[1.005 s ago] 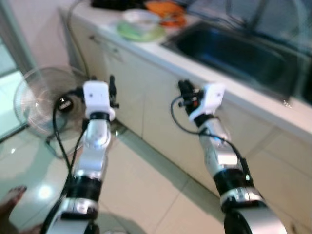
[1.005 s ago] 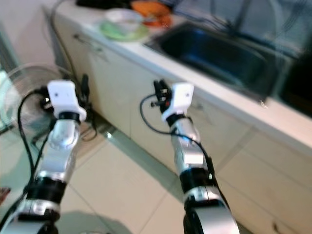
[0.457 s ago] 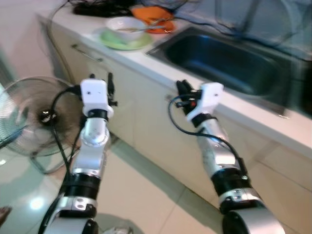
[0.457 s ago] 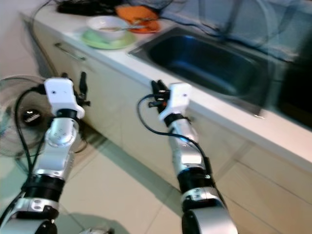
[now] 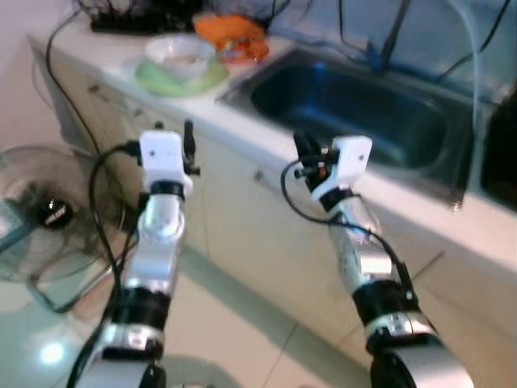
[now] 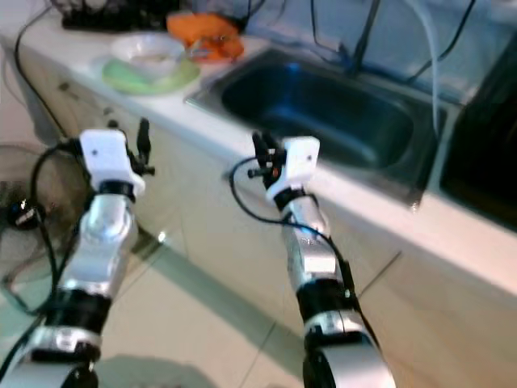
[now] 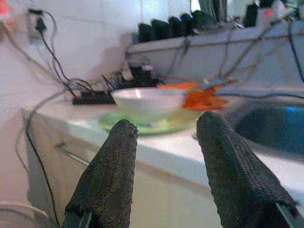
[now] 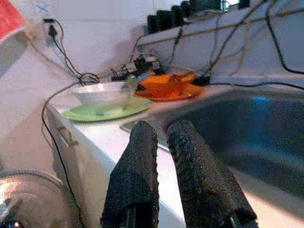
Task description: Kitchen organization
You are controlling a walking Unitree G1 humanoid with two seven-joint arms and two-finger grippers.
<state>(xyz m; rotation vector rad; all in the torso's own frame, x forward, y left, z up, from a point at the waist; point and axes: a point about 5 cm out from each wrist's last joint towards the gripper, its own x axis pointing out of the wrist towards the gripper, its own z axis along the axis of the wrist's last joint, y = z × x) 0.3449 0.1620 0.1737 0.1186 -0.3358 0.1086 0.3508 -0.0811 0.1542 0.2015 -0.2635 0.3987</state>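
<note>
**Bowl and plates wait at the desk's far end, both grippers raised short of it**

White bowl (image 5: 179, 54) sits on a green plate (image 5: 182, 78) on the pale desk (image 5: 242, 113), just beside an orange plate (image 5: 234, 36) and next to the dark sink (image 5: 347, 105). Black cables and a power strip (image 5: 121, 20) lie behind them. Left gripper (image 7: 161, 166) is up in front of the cabinet, fingers (image 7: 107, 180) spread apart, holding nothing. Right gripper (image 8: 159, 175) hovers near the sink's edge, fingers (image 8: 135, 175) pressed nearly together, empty. Down on the floor, a standing fan (image 5: 48, 214) is at the left.
</note>
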